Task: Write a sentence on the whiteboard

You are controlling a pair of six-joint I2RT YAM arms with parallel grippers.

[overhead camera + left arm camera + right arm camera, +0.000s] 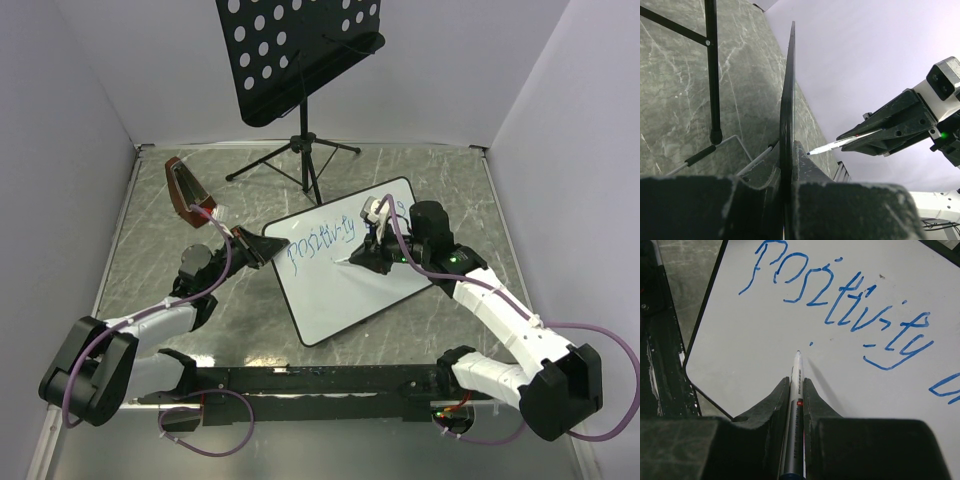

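The sentence (840,295) shows "Positivity" in blue along the upper part of the whiteboard (755,340), mid-frame from above; more blue writing after it is already started. My right gripper (796,386) reaches in low, pinching the marker (797,365), tip under that word. My left gripper (787,160) clamps the board's edge.

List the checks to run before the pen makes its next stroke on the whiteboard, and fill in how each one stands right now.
1. Left pincer shut on the whiteboard's edge: ok.
2. Right pincer shut on the pen, with the pen straight in the grip: ok.
3. Pen tip over bare board below the blue writing: ok.
4. Pen tip touching the board: cannot tell.
5. Blue writing reads "Positivity" with no smears: ok.
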